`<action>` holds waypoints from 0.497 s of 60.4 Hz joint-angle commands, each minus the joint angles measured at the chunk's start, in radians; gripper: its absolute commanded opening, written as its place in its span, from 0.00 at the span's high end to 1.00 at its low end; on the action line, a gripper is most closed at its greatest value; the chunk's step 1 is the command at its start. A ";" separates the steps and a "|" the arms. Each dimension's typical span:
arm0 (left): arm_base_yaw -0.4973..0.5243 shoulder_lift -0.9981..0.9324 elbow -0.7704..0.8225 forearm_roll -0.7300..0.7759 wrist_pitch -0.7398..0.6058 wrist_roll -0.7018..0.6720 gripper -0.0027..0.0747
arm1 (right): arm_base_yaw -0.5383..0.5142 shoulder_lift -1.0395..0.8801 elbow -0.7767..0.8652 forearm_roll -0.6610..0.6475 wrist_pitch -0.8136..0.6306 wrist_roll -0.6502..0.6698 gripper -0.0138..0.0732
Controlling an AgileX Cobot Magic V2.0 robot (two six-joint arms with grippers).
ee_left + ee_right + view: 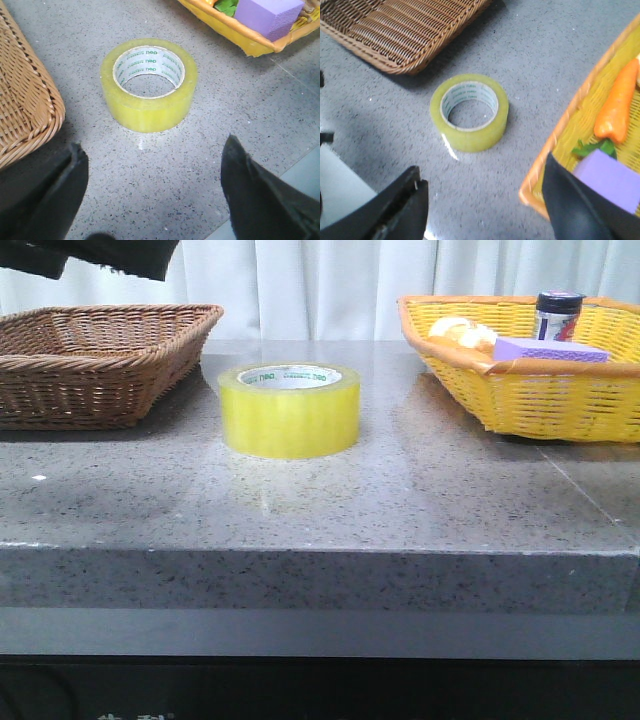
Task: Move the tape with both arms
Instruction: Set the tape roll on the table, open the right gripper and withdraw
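Sitting flat on the table (pixel 420 500) between two baskets, the tape (pixel 290 410) looks stiff, smooth and a bit heavy. Both grippers, left (pixel 150 195) and right (pixel 485 200), hang over it, spread wide and holding nothing. Pinching one wall, inside the hole and outside, seems best.

**Materials and Surface Finishes of the Work Area**

The table (pixel 420 500) is seen as grey speckled stone, polished smooth, with soft reflections. The tape (pixel 290 412) is shown as glossy, translucent yellow plastic film wound on a white, green-printed core of paper-like look. The brown basket (pixel 95 365) is woven of matt wicker; the yellow basket (pixel 540 390) shows a shinier woven strand. The purple sponge block (pixel 267 15) appears matt and foam-like. The fingers (pixel 260 195) are rendered in matt black.
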 commanded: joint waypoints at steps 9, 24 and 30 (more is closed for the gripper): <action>-0.010 -0.014 -0.037 -0.006 -0.060 0.000 0.26 | -0.004 -0.251 0.215 0.013 -0.154 -0.011 0.26; -0.010 -0.014 -0.058 -0.011 -0.028 0.000 0.26 | -0.004 -0.362 0.319 0.013 -0.158 -0.011 0.26; -0.010 -0.003 -0.124 -0.005 0.071 0.002 0.26 | -0.004 -0.366 0.319 0.014 -0.140 -0.011 0.26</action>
